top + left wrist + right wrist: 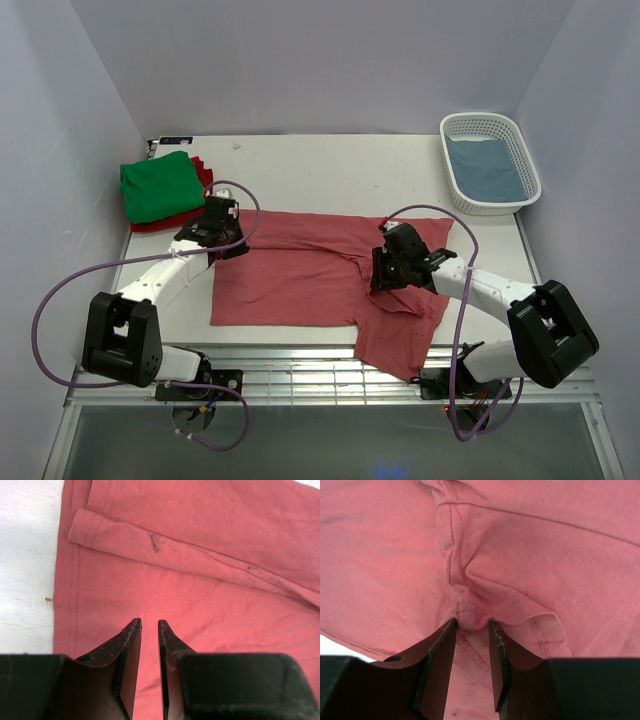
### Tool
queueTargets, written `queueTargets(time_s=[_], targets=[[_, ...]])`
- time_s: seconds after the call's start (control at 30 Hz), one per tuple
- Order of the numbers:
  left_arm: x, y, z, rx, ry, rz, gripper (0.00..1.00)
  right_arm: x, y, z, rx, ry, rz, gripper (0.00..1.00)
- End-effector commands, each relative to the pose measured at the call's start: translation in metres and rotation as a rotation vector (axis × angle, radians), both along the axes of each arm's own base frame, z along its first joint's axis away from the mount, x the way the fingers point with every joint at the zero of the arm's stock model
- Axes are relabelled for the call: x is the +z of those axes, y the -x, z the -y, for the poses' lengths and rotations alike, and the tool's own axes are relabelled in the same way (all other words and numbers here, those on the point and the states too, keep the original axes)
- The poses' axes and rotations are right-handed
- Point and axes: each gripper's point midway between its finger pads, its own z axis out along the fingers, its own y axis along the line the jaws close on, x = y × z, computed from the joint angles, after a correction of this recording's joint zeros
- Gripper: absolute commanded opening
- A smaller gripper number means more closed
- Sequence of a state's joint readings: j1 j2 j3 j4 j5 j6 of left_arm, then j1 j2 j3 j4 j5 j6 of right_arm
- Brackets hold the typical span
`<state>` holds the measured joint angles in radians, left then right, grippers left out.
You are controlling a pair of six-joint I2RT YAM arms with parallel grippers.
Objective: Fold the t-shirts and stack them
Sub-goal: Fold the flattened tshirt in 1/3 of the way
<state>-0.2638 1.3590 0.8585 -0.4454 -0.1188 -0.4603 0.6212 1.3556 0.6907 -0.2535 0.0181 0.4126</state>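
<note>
A pinkish-red t-shirt lies spread on the table, its right part hanging over the near edge. My left gripper hovers over the shirt's left side near a fold at the bottom hem. Its jaws stand a narrow gap apart with nothing between them. My right gripper is down on the shirt's middle-right. In the right wrist view its jaws are open, and a bunched fold at a seam sits between the tips. A folded green t-shirt lies on a dark red t-shirt at the back left.
A white lattice basket stands at the back right with a grey-blue t-shirt in it. Purple cables loop off both arms. A metal rack runs along the table's near edge.
</note>
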Motion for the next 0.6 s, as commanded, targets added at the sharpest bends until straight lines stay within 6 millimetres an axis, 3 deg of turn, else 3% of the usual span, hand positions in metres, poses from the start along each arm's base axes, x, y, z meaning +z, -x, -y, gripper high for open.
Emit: queueTargets(time_s=[0.0, 0.07, 0.13, 0.27, 0.57], targets=[[0.013, 0.001, 0.0, -0.004, 0.007, 0.043, 0.31, 0.023, -0.021, -0.017, -0.003, -0.069, 0.078, 0.39], [0.013, 0.002, -0.001, -0.001, 0.007, 0.043, 0.31, 0.022, -0.023, -0.017, -0.002, -0.064, 0.072, 0.37], [0.012, 0.003, -0.001, -0.001, 0.008, 0.04, 0.31, 0.02, -0.019, -0.024, 0.024, -0.089, 0.049, 0.26], [0.011, 0.005, -0.001, 0.003, 0.009, 0.039, 0.31, 0.02, -0.011, -0.031, 0.056, -0.125, 0.035, 0.15], [0.005, 0.009, -0.002, 0.006, 0.01, 0.026, 0.31, 0.028, 0.023, -0.039, 0.14, -0.137, 0.012, 0.13]])
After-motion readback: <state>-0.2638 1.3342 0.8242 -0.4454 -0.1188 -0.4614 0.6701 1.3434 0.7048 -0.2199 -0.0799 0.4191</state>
